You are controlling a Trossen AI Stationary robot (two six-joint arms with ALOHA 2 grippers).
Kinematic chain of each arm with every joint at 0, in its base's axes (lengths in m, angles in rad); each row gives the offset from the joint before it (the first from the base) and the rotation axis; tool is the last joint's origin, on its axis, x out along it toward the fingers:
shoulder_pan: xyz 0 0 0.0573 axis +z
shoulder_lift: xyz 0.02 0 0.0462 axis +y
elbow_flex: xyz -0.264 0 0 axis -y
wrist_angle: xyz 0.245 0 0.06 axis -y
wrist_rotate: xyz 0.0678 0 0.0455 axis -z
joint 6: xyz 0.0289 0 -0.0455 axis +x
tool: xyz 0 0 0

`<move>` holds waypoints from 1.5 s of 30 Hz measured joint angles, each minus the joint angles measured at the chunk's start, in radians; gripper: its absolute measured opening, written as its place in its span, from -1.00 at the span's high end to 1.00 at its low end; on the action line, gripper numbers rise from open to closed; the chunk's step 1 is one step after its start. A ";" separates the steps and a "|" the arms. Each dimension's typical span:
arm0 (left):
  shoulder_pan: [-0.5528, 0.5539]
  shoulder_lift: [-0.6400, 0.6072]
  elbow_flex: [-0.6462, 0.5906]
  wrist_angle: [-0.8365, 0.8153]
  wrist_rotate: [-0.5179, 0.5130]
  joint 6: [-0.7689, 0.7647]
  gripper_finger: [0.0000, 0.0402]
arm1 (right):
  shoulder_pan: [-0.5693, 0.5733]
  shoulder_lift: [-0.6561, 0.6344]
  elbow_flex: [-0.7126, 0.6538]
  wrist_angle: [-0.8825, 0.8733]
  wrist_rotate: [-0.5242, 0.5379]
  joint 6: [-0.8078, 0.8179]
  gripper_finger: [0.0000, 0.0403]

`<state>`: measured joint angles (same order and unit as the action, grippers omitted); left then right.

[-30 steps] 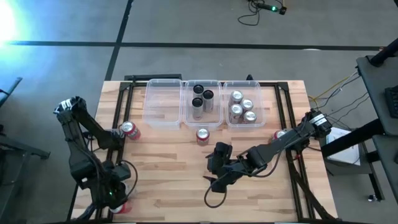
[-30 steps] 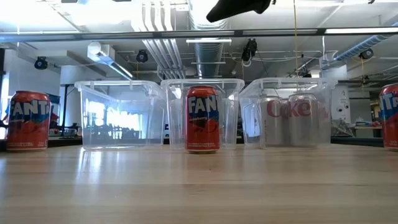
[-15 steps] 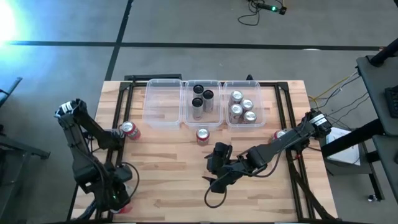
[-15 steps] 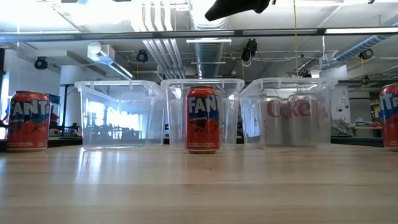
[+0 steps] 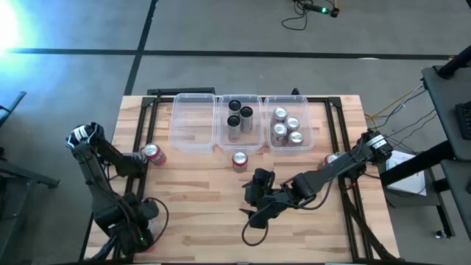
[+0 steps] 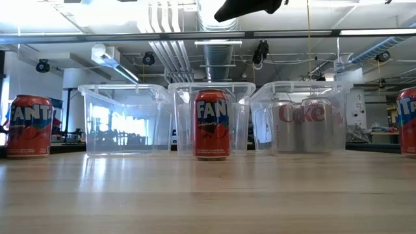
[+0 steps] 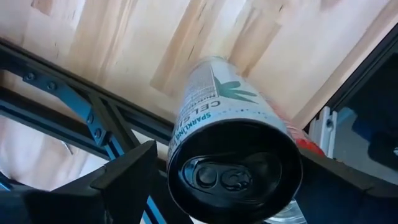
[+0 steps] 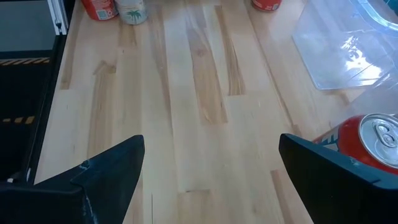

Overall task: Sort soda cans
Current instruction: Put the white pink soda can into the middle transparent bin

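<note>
At the near left corner of the table [image 5: 199, 213], the left end effector [image 7: 211, 186] has its fingers set on either side of a pale sparkling-water can [image 7: 233, 134], seen end-on in the left wrist view; the fingers flank the can closely, though whether they press it I cannot tell. The step in hand looks like picking this can up from the table edge. Next it would need a firm squeeze, a lift clear of the frame rails, and a carry to a bin.

Over mid-table, the right end effector [image 8: 208, 162] hangs spread wide and empty, with a red can [image 8: 367, 140] just beside one finger.

Along the far edge stand three clear bins [image 5: 193, 121]: the left one empty, the middle holding black cans [image 5: 235, 116], the right holding silver cans [image 5: 287, 126]. Red cans remain loose at the left edge [image 5: 152, 153], in front of the middle bin [image 5: 239, 160], and at the right edge [image 6: 408, 123].
</note>
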<state>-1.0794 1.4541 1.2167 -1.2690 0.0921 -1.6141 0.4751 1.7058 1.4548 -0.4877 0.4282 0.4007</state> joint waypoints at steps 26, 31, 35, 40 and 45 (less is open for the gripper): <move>0.271 -0.122 0.079 -0.138 -0.259 0.597 -0.19 | 0.050 -0.049 0.122 -0.250 0.098 -0.056 -0.83; 0.380 -0.150 0.183 -0.110 -0.405 0.823 -0.19 | 0.050 -0.049 0.122 -0.315 0.097 -0.083 -0.83; 0.462 -0.157 0.280 -0.073 -0.454 1.018 -0.19 | 0.064 -0.085 0.123 -0.318 0.146 -0.191 -0.83; 0.573 -0.157 0.391 -0.012 -0.525 1.232 -0.19 | 0.060 -0.189 0.119 -0.314 0.203 -0.291 -0.83; 0.711 -0.156 0.432 0.092 -0.531 1.432 -0.19 | 0.035 -0.280 0.077 -0.312 0.206 -0.333 -0.83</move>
<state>-0.3683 1.2984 1.6483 -1.1775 -0.4393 -0.1819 0.5101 1.4261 1.5316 -0.8002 0.6342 0.0675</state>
